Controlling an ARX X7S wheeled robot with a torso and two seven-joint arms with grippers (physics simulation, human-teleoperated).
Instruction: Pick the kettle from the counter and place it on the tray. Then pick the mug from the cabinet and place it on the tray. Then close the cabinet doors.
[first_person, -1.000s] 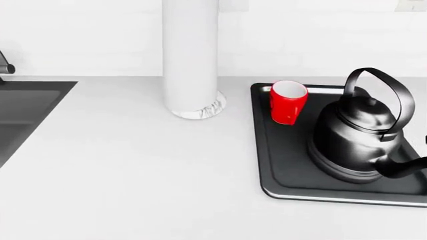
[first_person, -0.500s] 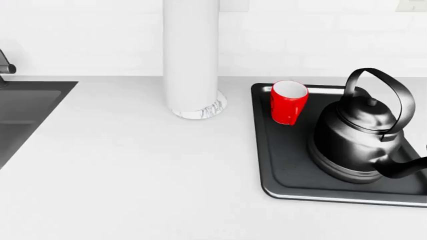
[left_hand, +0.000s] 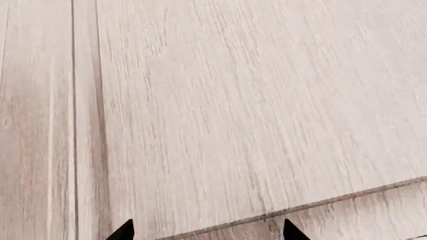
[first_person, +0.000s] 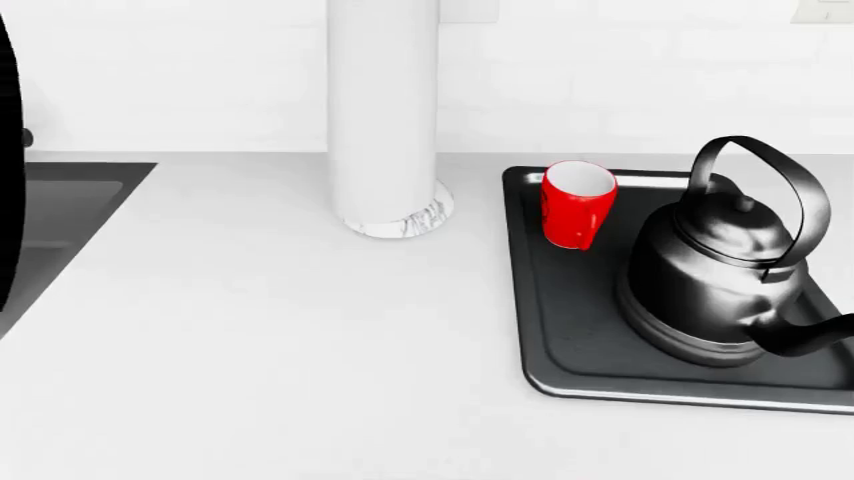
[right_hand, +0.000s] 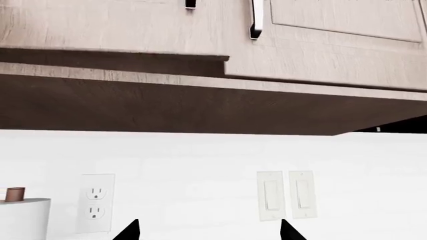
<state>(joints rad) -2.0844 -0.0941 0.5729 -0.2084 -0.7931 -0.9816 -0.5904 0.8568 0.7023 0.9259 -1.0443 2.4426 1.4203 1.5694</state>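
Your left fingers (left_hand: 207, 231) and right fingers (right_hand: 209, 229) both stand apart, empty. The kettle (first_person: 714, 280) and mug (first_person: 577, 205) already sit on the tray (first_person: 567, 330). Your left arm faces the cabinet door (left_hand: 233, 115) closely; an off-angle push may leave it ajar.

On the counter (first_person: 267, 340): tray (first_person: 567, 340) at right edge, sink (first_person: 40, 230) at left edge, cylinder (first_person: 383, 120) between, near back wall. On the tray: mug (first_person: 577, 205) at back-left corner, kettle (first_person: 721, 270) right of it, spout toward front-right.
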